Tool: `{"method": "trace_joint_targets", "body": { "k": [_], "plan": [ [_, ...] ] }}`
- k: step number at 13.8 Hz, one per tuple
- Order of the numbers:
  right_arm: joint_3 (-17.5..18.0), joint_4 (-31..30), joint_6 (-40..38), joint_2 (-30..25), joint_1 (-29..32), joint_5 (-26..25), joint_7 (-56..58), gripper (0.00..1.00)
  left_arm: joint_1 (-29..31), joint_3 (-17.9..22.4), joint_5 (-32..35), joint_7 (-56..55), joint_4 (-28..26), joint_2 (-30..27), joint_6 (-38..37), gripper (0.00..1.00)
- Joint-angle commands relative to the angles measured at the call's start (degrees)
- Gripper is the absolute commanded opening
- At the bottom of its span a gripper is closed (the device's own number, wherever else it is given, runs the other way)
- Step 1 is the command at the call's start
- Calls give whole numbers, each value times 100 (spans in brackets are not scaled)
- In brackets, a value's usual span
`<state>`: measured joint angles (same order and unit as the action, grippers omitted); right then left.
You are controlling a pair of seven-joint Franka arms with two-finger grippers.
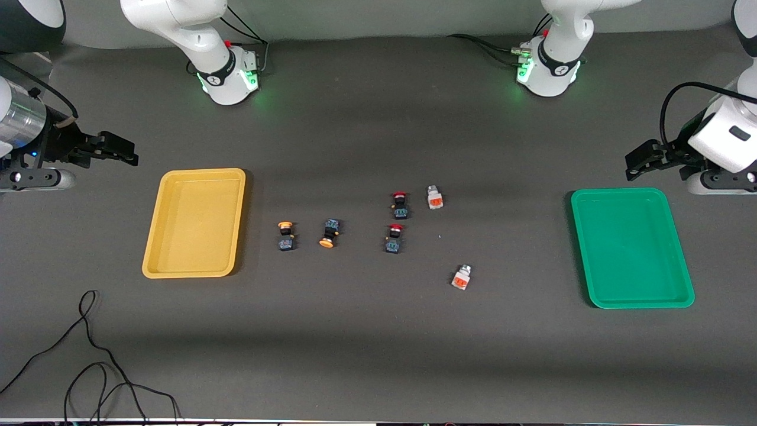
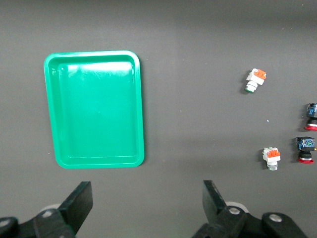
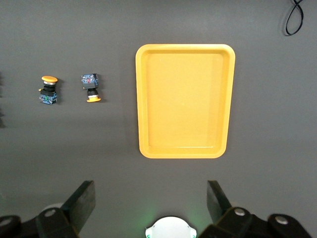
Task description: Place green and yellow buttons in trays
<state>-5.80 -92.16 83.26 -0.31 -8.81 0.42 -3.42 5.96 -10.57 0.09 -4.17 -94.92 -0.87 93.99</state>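
A black cable (image 1: pixel 89 355) lay in loops at the lower left of the frame, nearest to the camera. Higher up, right of centre, one whitish-grey button (image 1: pixel 461 277) lay alone on the dark surface (image 1: pixel 366 343). The green tray (image 1: pixel 631 247) stood at the right of the frame and the yellow tray (image 1: pixel 195 222) at the left, both without anything in them. Between them, close to the yellow tray, lay two yellow-capped buttons (image 1: pixel 286 235) side by side, the second (image 1: pixel 329 233) with its cap toward the camera. Near the centre were two red-capped buttons (image 1: pixel 394 238), one above the other (image 1: pixel 400 204), and the second whitish-grey button (image 1: pixel 434 197) lay just beside the upper one. At the right edge the left gripper (image 1: pixel 641 160) waited in the air above the surface, its jaws wide and holding nothing. At the left edge the right gripper (image 1: pixel 118 151) also waited, jaws wide and empty.
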Motion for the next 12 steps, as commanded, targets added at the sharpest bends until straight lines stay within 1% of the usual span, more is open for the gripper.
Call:
{"method": "trace_joint_targets", "body": {
  "k": [1,9,12],
  "plan": [
    [-52,-83,68,-75,-42,-95,78,100,36,-41,-1,13,26,-63,-117,99],
    [-35,-4,68,4,-60,-95,34,100,28,-50,26,13,18,-71,-144,99],
    [-44,-4,68,-4,-51,-77,34,100,-95,-111,44,-100,-61,-71,-144,99]
  ]
}}
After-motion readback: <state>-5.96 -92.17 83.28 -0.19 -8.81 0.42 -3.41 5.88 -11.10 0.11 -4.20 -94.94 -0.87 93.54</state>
